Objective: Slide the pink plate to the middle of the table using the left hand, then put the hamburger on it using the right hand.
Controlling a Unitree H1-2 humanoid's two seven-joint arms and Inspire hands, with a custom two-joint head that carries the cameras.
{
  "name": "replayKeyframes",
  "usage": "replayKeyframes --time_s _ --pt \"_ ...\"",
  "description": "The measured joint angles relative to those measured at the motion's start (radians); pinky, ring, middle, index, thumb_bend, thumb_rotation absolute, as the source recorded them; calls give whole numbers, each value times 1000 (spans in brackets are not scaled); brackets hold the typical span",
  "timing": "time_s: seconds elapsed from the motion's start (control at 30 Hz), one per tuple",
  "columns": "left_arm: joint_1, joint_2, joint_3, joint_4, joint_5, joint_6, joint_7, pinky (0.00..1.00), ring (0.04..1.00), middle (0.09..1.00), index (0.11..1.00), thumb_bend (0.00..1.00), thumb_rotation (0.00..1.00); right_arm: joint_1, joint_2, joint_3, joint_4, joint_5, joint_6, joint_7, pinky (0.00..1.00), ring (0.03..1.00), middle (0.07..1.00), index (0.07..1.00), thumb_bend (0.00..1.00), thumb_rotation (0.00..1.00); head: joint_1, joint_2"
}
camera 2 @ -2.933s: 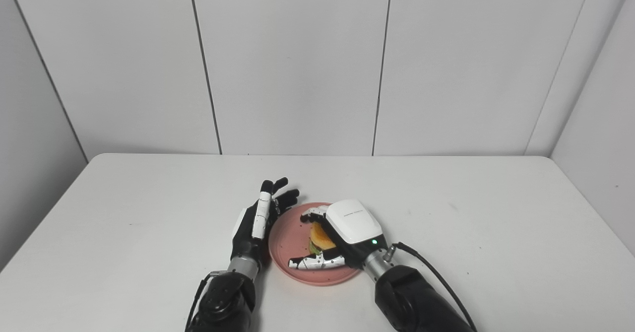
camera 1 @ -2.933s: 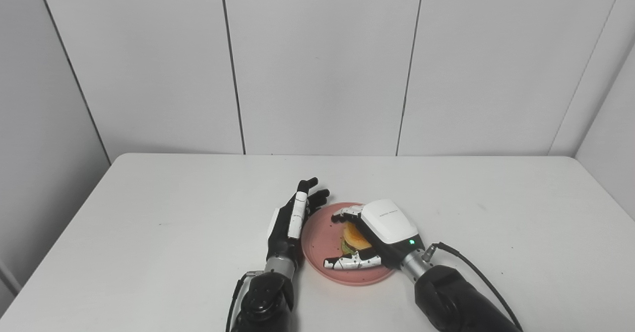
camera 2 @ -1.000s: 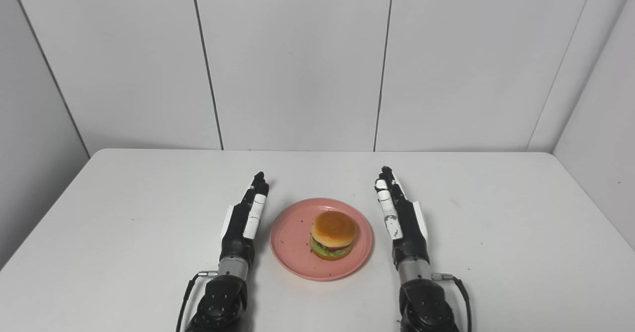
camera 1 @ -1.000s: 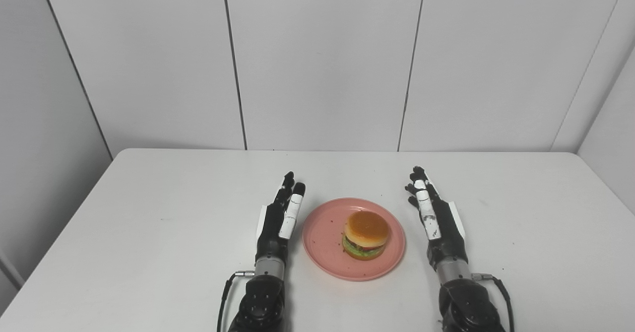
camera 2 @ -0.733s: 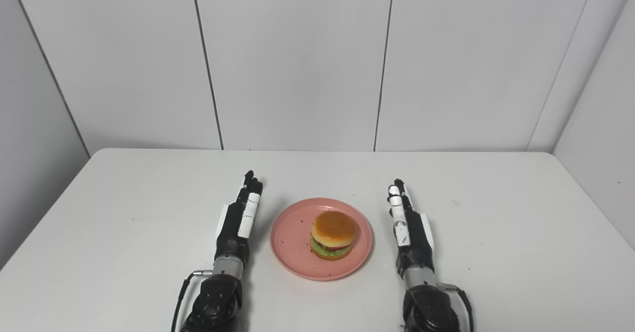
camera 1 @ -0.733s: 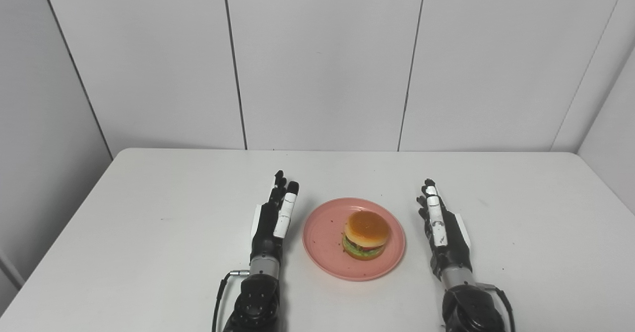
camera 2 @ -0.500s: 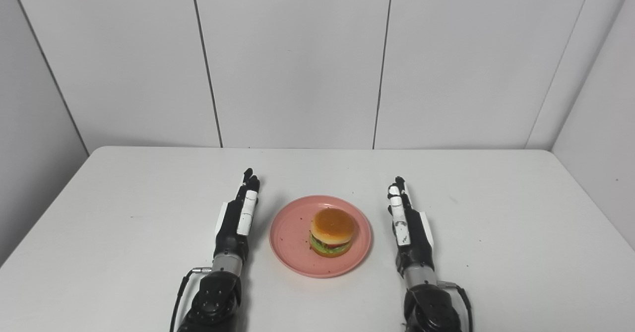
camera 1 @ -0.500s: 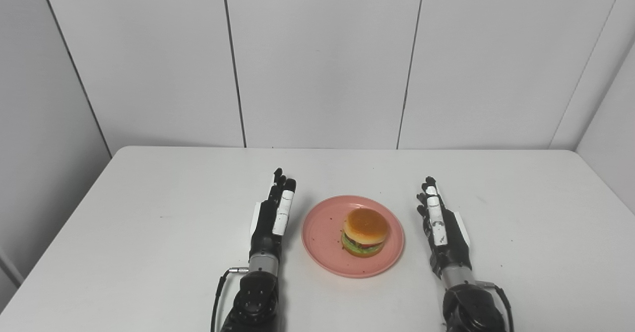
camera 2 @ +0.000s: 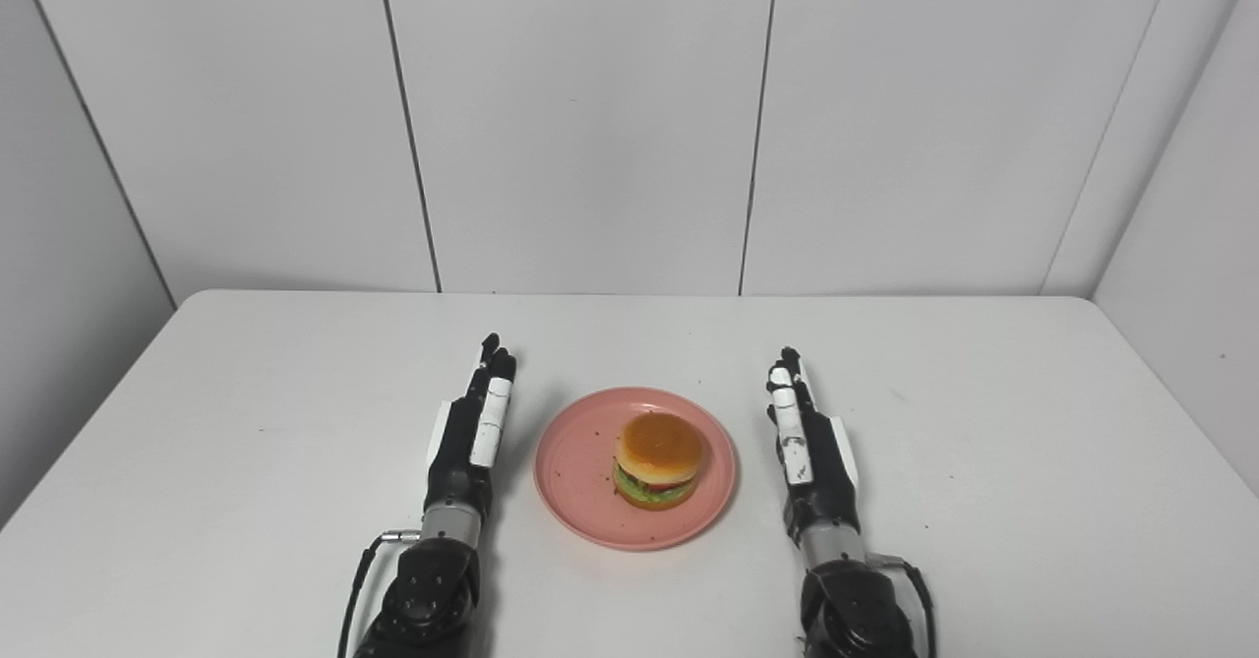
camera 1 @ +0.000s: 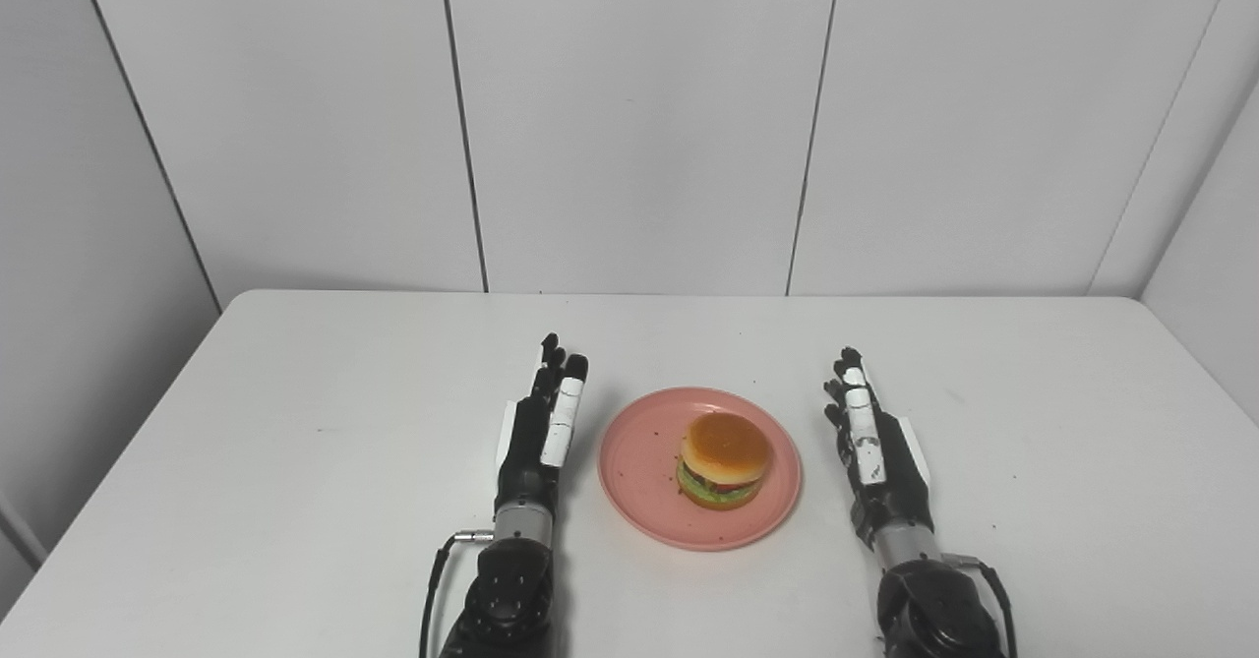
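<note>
The pink plate point(camera 1: 639, 461) lies near the middle of the white table, towards the front. The hamburger point(camera 1: 726, 460) stands upright on the plate, a little right of its centre. My left hand point(camera 1: 539, 432) rests edge-on just left of the plate, fingers straight and pointing away, holding nothing. My right hand point(camera 1: 873, 449) rests the same way to the right of the plate, apart from it, open and empty. The plate point(camera 2: 580, 466), the hamburger point(camera 2: 657, 461) and both hands also show in the right eye view.
The white table point(camera 1: 295, 442) has bare surface on both sides and behind the plate. White panelled walls close off the back and both sides. A thin cable point(camera 1: 433, 579) runs by my left wrist at the front edge.
My right hand let go of the hamburger on the plate, opened and drew back to the right. My left hand straightened and moved slightly left of the plate. Both hands are now still.
</note>
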Motion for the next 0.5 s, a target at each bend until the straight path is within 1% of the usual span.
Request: replayKeyframes --time_s 0.2,0.5 --pt "8 0 2 -15 -2 4 0 1000 1000 1000 1000 969 993 0 2 0 -1 -2 0 -3 1000 989 998 982 857 1000 -6 5" --pt "12 1 4 -22 -4 7 0 1000 1000 998 1000 953 985 1 8 -4 -4 -4 0 -13 1000 980 993 979 858 1000 -8 8"
